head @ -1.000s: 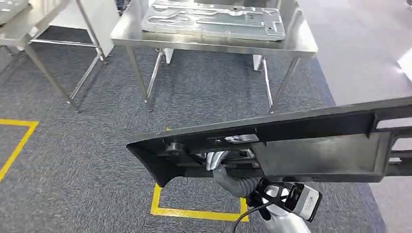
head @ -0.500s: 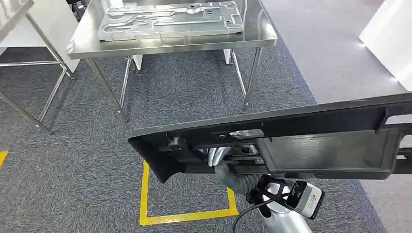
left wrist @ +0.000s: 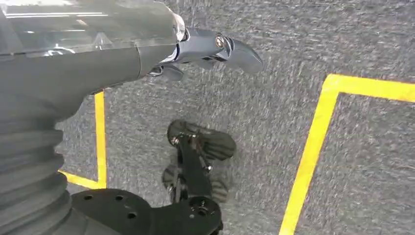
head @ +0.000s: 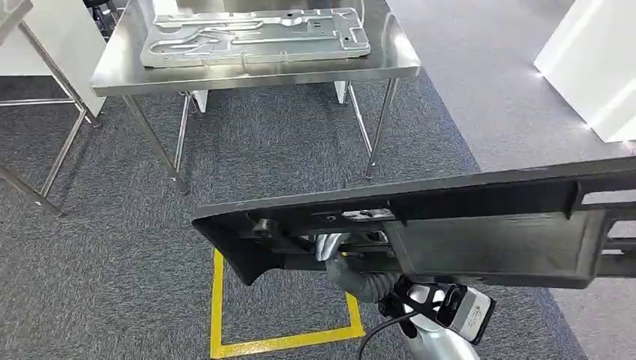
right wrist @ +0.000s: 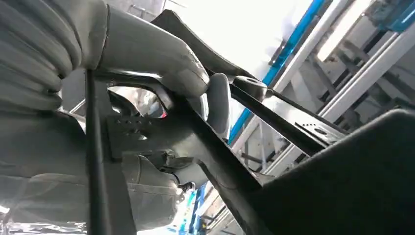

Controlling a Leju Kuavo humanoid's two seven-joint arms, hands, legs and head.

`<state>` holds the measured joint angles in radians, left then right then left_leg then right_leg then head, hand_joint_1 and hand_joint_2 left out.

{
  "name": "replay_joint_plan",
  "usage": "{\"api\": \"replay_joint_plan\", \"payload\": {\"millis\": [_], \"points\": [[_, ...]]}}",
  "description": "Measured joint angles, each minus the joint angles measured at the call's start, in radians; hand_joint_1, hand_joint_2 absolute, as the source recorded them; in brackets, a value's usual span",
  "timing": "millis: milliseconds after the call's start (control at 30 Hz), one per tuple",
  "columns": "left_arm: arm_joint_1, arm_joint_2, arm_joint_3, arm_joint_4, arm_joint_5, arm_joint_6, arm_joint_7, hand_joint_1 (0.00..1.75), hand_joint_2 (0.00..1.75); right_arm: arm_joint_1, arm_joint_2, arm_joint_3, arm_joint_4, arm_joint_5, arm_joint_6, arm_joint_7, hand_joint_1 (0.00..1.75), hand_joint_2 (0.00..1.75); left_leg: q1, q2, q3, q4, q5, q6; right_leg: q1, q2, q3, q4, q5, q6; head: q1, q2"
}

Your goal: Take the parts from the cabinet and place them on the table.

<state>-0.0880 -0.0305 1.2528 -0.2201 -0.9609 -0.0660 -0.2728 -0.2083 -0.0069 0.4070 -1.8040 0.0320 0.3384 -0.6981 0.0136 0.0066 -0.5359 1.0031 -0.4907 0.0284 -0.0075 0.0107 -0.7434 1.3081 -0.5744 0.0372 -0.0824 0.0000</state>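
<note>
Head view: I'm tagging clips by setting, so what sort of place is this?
Probably a factory or workshop training area: a steel table bears a stamped metal plate, yellow floor tape marks a standing spot on grey carpet, and the right hand carries a long black part.

The right hand (head: pixel 346 264) gripped the long black part (head: pixel 450 225) from beneath, its thumb (right wrist: pixel 161 63) pressed over the part's edge. The left hand (left wrist: pixel 205 51) hung with fingers loosely apart, holding nothing.
</note>
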Motion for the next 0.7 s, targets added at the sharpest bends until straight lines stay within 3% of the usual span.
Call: {"api": "replay_joint_plan", "payload": {"millis": [33, 67, 133, 167, 200, 233, 267, 333, 367, 400, 433, 467, 500, 533, 567, 600, 633, 700], "points": [[0.002, 0.0, 0.0, 0.0, 0.0, 0.0, 0.0, 0.0, 1.75, 0.002, 0.0, 0.0, 0.0, 0.0, 0.0, 0.0, 1.75, 1.75, 0.0, 0.001, 0.005, 0.0, -0.005, -0.002, -0.003, -0.001, -0.021, 0.019, 0.006, 0.001, 0.0, 0.0], [0.002, 0.0, 0.0, 0.0, 0.0, 0.0, 0.0, 0.0, 1.75, 0.002, 0.0, -0.001, 0.0, 0.001, 0.0, 0.0, 1.75, 1.75, 0.0, 0.002, 0.014, 0.0, -0.012, -0.005, -0.006, -0.003, -0.014, -0.013, 0.041, 0.003, 0.0, 0.0], [0.003, -0.001, 0.0, 0.0, -0.001, -0.001, -0.002, 0.0, 1.75, 0.002, 0.0, -0.004, 0.0, 0.001, 0.0, 0.0, 1.75, 1.75, 0.002, 0.003, 0.041, 0.0, -0.028, -0.01, -0.009, -0.011, 0.057, -0.179, 0.149, 0.001, 0.0, 0.0], [0.003, -0.002, 0.0, 0.0, -0.001, -0.002, -0.003, 0.0, 1.75, 0.002, 0.0, -0.005, -0.001, 0.001, 0.0, 0.0, 1.75, 1.75, 0.003, 0.004, 0.049, -0.001, -0.039, -0.015, -0.007, -0.02, 0.093, -0.27, 0.188, -0.004, 0.0, 0.0], [0.001, -0.002, 0.0, 0.0, -0.001, -0.002, -0.005, 0.0, 1.75, 0.002, 0.0, -0.006, -0.001, 0.001, 0.0, 0.001, 1.75, 1.75, 0.001, 0.006, 0.057, -0.003, -0.043, -0.02, 0.001, -0.03, 0.092, -0.271, 0.16, -0.011, 0.0, 0.0], [-0.001, -0.001, 0.0, 0.0, -0.001, -0.002, -0.005, 0.0, 1.75, 0.001, 0.0, -0.006, -0.002, 0.001, 0.0, 0.0, 1.75, 1.75, 0.001, 0.007, 0.052, -0.009, -0.045, -0.028, 0.007, -0.032, 0.091, -0.28, 0.145, -0.025, 0.0, 0.0], [0.001, -0.001, 0.0, 0.0, -0.001, -0.002, -0.005, 0.0, 1.75, 0.004, 0.0, -0.006, -0.005, 0.001, 0.0, 0.001, 1.75, 1.75, 0.0, 0.013, 0.057, -0.014, -0.048, -0.035, 0.008, -0.028, 0.092, -0.286, 0.165, -0.032, 0.0, 0.0], [0.001, -0.001, 0.0, 0.0, -0.001, -0.002, -0.007, 0.0, 1.75, 0.004, 0.0, -0.007, -0.007, 0.0, 0.001, 0.0, 1.75, 1.75, -0.002, 0.016, 0.077, -0.009, -0.044, -0.044, 0.004, -0.019, 0.11, -0.291, 0.152, -0.047, 0.0, 0.0], [-0.002, -0.001, 0.0, 0.0, -0.001, -0.002, -0.008, 0.0, 1.75, 0.005, 0.0, -0.007, -0.009, 0.0, 0.001, 0.0, 1.75, 1.75, 0.002, 0.013, 0.055, 0.036, -0.038, -0.046, 0.001, -0.017, 0.127, -0.3, 0.147, -0.054, 0.0, 0.0], [-0.003, -0.001, 0.0, 0.0, -0.001, -0.002, -0.009, 0.0, 1.75, 0.003, 0.0, -0.008, -0.01, 0.0, 0.001, 0.0, 1.75, 1.75, 0.002, 0.008, 0.013, 0.113, -0.033, -0.047, 0.001, -0.018, 0.139, -0.303, 0.14, -0.062, 0.0, 0.0], [-0.003, -0.002, 0.0, 0.0, -0.001, -0.004, -0.01, 0.0, 1.75, 0.004, 0.002, -0.008, -0.01, 0.0, 0.001, 0.0, 1.75, 1.75, 0.003, 0.004, -0.049, 0.205, -0.051, -0.05, 0.002, -0.017, 0.148, -0.303, 0.131, -0.066, 0.0, 0.0], [0.0, -0.002, 0.0, 0.0, -0.001, -0.003, -0.01, 0.0, 1.75, 0.005, 0.003, -0.008, -0.01, 0.0, 0.001, 0.0, 1.75, 1.75, 0.002, 0.003, -0.09, 0.261, -0.08, -0.052, 0.003, -0.014, 0.156, -0.303, 0.123, -0.068, 0.0, 0.0], [0.004, -0.002, 0.001, 0.0, -0.001, -0.003, -0.01, 0.0, 1.75, 0.006, 0.002, -0.008, -0.01, 0.0, 0.001, 0.0, 1.75, 1.75, 0.002, 0.003, -0.135, 0.314, -0.126, -0.054, 0.005, -0.01, 0.167, -0.303, 0.113, -0.069, 0.0, 0.0], [0.008, -0.002, 0.001, 0.0, -0.001, -0.003, -0.011, 0.0, 1.75, 0.006, 0.002, -0.008, -0.01, 0.001, 0.001, 0.0, 1.75, 1.75, 0.002, 0.003, -0.165, 0.332, -0.157, -0.053, 0.006, -0.004, 0.182, -0.303, 0.102, -0.07, 0.0, 0.0], [0.01, -0.002, 0.001, 0.0, -0.001, -0.003, -0.011, 0.0, 1.75, 0.007, 0.003, -0.008, -0.01, 0.001, 0.001, 0.0, 1.75, 1.75, 0.002, 0.003, -0.174, 0.312, -0.162, -0.051, 0.007, 0.001, 0.197, -0.303, 0.091, -0.069, 0.0, 0.0], [0.011, -0.002, 0.001, 0.0, -0.001, -0.003, -0.011, 0.0, 1.75, 0.007, 0.003, -0.008, -0.01, 0.001, 0.001, 0.0, 1.75, 1.75, 0.002, 0.002, -0.169, 0.26, -0.139, -0.048, 0.009, 0.004, 0.215, -0.303, 0.079, -0.068, 0.0, 0.0], [0.011, -0.001, 0.001, 0.0, -0.001, -0.003, -0.011, 0.0, 1.75, 0.007, 0.003, -0.008, -0.01, 0.001, 0.001, 0.0, 1.75, 1.75, 0.001, 0.002, -0.156, 0.191, -0.089, -0.041, 0.01, 0.005, 0.233, -0.303, 0.066, -0.067, 0.0, 0.0], [0.015, 0.002, 0.003, 0.0, -0.001, -0.001, -0.011, 0.0, 1.75, 0.007, 0.002, -0.008, -0.009, 0.001, 0.001, 0.0, 1.75, 1.75, -0.009, 0.002, -0.14, 0.045, 0.085, -0.025, 0.016, 0.006, 0.259, -0.3, 0.042, -0.062, 0.0, 0.0]]}}
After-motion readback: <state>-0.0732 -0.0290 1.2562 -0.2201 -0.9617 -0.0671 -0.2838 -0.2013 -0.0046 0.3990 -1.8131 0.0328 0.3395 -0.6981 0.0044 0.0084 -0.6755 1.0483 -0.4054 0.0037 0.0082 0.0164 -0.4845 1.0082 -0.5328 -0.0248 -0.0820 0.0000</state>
